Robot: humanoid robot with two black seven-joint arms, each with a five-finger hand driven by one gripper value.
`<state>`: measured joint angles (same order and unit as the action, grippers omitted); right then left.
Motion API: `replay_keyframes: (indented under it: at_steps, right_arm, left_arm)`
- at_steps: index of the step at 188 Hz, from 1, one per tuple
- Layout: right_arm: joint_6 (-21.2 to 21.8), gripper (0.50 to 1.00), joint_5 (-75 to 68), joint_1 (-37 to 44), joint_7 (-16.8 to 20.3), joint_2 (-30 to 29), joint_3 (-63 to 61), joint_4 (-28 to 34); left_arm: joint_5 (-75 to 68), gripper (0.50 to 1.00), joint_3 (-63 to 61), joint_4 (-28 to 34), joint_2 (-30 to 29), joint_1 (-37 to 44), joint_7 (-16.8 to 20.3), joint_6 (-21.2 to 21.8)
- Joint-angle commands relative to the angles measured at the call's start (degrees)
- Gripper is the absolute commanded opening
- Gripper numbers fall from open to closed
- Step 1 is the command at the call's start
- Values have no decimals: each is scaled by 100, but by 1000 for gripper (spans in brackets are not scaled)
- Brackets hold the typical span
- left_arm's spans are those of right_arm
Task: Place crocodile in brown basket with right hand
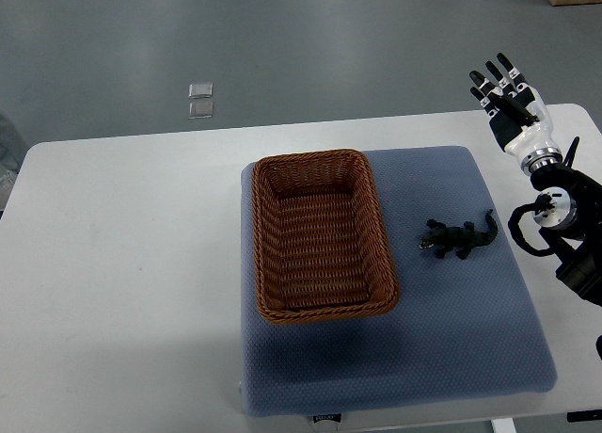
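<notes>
Crocodile (459, 237) on blue mat (489, 358), head toward basket (320, 235), tail up-right; right hand (506, 99) spread, empty.

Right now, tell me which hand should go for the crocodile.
Right. The right hand is raised by the mat's far right corner, fingers spread, on the crocodile's side of the brown basket. No left hand is in view.

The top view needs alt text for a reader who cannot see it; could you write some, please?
A small dark crocodile lies on a blue mat, right of an empty brown basket. The right hand hovers open beyond the mat's far right corner, holding nothing.
</notes>
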<state>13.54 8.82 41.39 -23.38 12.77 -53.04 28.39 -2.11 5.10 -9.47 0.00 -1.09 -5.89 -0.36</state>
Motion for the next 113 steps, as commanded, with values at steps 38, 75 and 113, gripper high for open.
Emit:
replay_keyframes:
  at_steps: [38, 75, 113]
  right_arm:
    - [35, 926, -3, 9, 0, 15, -48, 0]
    - [53, 926, -12, 0, 0, 42, -48, -8]
    - [-9, 926, -3, 0, 0, 33, -57, -8]
  left_arm:
    - [0, 1000, -1, 15, 0, 21, -53, -7]
    - [0, 1000, -10, -3, 0, 3, -53, -7]
    - [0, 1000, -9, -3, 0, 12, -53, -7]
